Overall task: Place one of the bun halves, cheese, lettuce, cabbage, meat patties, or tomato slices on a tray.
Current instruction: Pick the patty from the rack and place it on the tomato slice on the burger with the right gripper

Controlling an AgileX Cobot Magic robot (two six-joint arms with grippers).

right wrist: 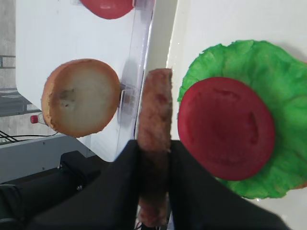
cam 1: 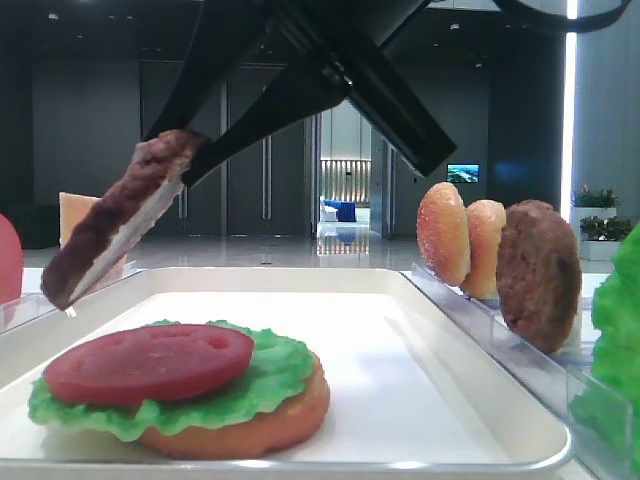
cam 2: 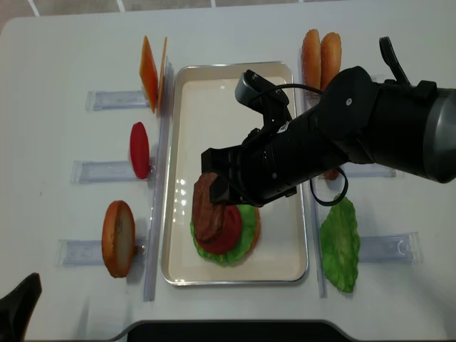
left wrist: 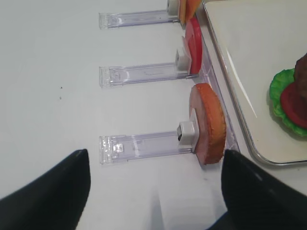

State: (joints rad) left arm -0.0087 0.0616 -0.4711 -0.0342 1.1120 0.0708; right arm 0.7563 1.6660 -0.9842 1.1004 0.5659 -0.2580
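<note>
While right claw (right wrist: 154, 160) pinches meat patty (cam 2: 206, 206) on edge above tray (cam 2: 281, 263), placing step underway. Stack of tomato slice (cam 2: 229, 224), lettuce (cam 2: 246, 246), bun sits at patty's 3 o'clock. Next: shift over tomato, lay flat, release. Left claw (left wrist: 153, 191) spread wide, empty.

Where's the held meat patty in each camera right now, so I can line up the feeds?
Exterior high: meat patty upper left, tilted, in right gripper.
Right wrist: centre, edge-on.
Left wrist: sliver at right edge.
Realsense: centre, over tray.
Shared landmark: tomato slice on lettuce.
</note>
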